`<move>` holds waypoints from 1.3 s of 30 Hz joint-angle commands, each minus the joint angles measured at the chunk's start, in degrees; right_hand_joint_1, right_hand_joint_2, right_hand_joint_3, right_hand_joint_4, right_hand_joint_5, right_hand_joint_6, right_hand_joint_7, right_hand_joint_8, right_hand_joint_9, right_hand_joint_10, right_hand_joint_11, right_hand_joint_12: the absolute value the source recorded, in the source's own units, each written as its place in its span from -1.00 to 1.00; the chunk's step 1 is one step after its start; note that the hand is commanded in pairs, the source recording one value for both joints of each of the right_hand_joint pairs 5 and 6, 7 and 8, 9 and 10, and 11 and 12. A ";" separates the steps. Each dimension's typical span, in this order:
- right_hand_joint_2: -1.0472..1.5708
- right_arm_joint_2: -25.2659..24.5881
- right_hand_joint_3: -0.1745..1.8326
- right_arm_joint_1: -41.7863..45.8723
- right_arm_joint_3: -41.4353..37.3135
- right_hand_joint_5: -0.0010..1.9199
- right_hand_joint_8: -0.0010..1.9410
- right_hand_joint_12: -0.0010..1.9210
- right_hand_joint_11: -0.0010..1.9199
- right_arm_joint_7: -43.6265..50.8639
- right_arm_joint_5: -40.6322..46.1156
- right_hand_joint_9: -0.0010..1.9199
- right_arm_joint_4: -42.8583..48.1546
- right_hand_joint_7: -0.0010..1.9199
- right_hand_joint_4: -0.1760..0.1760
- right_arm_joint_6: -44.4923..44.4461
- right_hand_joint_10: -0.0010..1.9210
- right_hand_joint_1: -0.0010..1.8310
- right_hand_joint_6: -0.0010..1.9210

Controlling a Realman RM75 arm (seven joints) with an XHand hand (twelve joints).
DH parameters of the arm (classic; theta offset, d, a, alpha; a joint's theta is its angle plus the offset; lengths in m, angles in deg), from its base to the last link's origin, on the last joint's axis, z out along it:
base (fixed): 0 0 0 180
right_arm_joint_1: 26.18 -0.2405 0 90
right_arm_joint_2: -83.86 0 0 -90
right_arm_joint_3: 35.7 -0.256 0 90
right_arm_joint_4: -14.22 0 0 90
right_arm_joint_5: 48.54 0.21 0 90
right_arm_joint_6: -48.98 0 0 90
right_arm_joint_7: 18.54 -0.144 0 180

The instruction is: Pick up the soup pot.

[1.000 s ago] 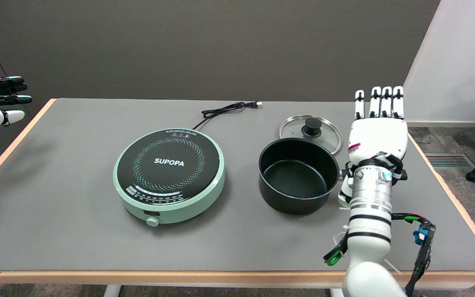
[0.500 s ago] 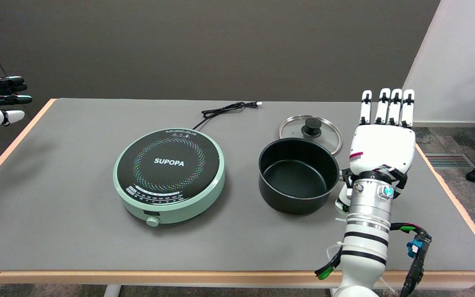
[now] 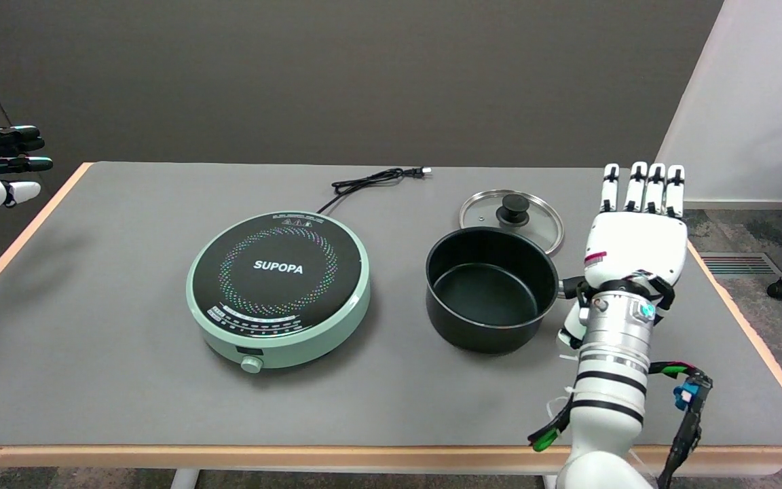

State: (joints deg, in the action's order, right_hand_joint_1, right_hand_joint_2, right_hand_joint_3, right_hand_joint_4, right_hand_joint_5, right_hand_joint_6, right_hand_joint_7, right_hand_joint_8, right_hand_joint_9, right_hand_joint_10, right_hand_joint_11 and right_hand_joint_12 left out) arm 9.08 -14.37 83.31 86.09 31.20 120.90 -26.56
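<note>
- Black round non-stick soup pot point(image 3: 491, 290) is sitting upright and empty on the grey table point(image 3: 126, 353), right of centre, nearer the right edge than the left.
- Right hand point(image 3: 635, 238) is hovering just beside the pot's right side, back of the hand facing the camera.
- Fingers point(image 3: 643, 188) are extending straight and apart from the pot, gripping nothing; thumb is mostly hidden under the wrist.
- Pot handle is showing only as a short stub at the rim, next to the wrist.
- Round glass lid with black knob point(image 3: 512, 212) is lying flat just behind the pot.
- Mint-green round induction cooker point(image 3: 278, 288) is sitting near table centre, well apart from the pot; its black power cord point(image 3: 372, 179) is trailing toward the far edge.
</note>
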 commanded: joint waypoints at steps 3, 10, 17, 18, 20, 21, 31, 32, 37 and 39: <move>-0.76 1.96 -0.03 -2.02 -7.35 -0.89 -0.89 -0.89 -0.89 -0.09 15.40 -0.89 -0.15 -0.89 0.32 11.37 -0.89 0.33 -0.89; -0.75 2.76 -0.02 -1.62 -8.97 -0.88 -0.88 -0.88 -0.88 0.15 21.49 -0.88 0.01 -0.88 0.23 12.36 -0.88 0.33 -0.88; -0.74 3.24 -0.03 -0.26 -10.11 -0.87 -0.87 -0.87 -0.87 0.04 23.11 -0.87 0.23 -0.87 0.25 12.35 -0.87 0.33 -0.87; -0.74 3.24 -0.03 -0.06 -10.47 -0.87 -0.87 -0.87 -0.87 -0.07 23.26 -0.87 0.23 -0.87 0.25 12.53 -0.87 0.33 -0.87; -0.74 3.38 -0.04 0.22 -11.13 -0.86 -0.86 -0.86 -0.86 -0.17 23.74 -0.86 0.23 -0.86 0.25 13.09 -0.86 0.33 -0.86; -0.74 3.53 -0.04 0.40 -11.56 -0.86 -0.86 -0.86 -0.86 -0.17 24.35 -0.86 0.23 -0.86 0.26 13.80 -0.86 0.33 -0.86; -0.73 4.67 -0.02 0.53 -14.40 -0.82 -0.83 -0.82 -0.82 -0.09 28.18 -0.82 0.23 -0.82 0.27 19.74 -0.82 0.32 -0.82; -0.73 4.67 -0.02 0.53 -14.62 -0.82 -0.82 -0.82 -0.82 -0.06 28.44 -0.82 0.25 -0.82 0.27 20.24 -0.82 0.32 -0.82; -0.72 4.83 -0.02 0.80 -17.50 -0.80 -0.80 -0.80 -0.80 0.15 31.36 -0.80 0.39 -0.80 0.29 24.86 -0.80 0.32 -0.80; -0.72 4.91 -0.01 1.12 -18.89 -0.80 -0.80 -0.80 -0.80 0.15 32.35 -0.80 0.39 -0.80 0.29 26.47 -0.80 0.32 -0.80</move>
State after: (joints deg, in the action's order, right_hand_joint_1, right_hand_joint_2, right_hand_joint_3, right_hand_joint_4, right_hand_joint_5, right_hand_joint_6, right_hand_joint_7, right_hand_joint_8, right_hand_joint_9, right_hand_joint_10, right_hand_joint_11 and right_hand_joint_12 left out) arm 12.97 -14.24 71.00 86.01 56.21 121.07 -9.87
